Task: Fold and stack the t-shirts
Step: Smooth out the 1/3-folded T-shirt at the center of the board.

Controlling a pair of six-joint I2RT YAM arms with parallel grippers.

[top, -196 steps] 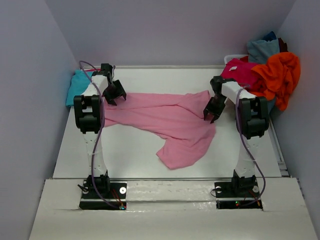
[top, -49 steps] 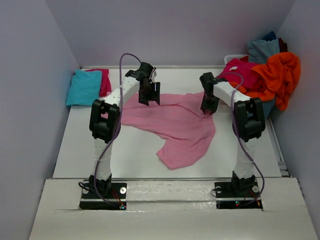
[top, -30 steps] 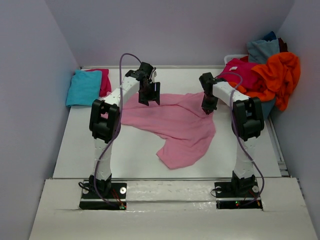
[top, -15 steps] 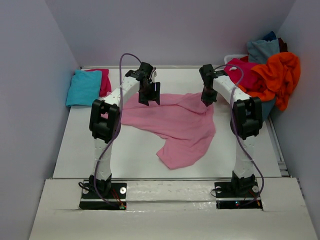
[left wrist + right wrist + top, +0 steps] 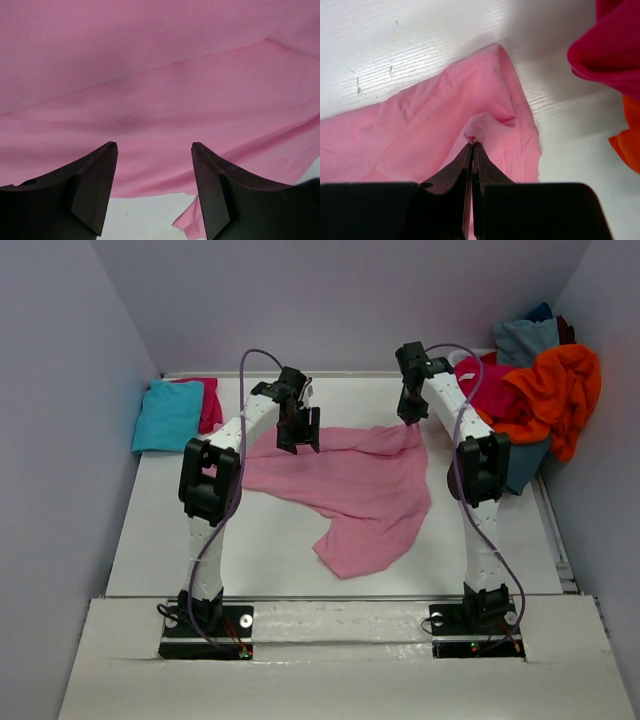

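Pinching a small tuck of fabric, the right gripper [image 5: 472, 144] has its fingers pressed together on the far right corner of the light pink cloth t-shirt [image 5: 350, 485], just beside a stitched hem. The shirt lies crumpled across the middle of the white worktop [image 5: 200, 530], one lobe trailing toward the near edge. The left gripper [image 5: 154, 146] hangs over the shirt's far left part with its fingers spread wide and nothing between them.

The grip on the right looks thin: only a nub of cloth is caught, so a brisk pull could slip it free. With the left side unheld, any pull from the right alone would probably drag the whole shirt sideways and bunch it instead of spreading it flat. Creases run under the left gripper, so closing there might take two layers at once and spoil the fold.

The loose heap at the far right, orange shirt [image 5: 560, 390] over magenta shirt [image 5: 485, 385], sits near the right gripper and could snag. The folded turquoise shirt [image 5: 168, 415] at far left lies well apart.
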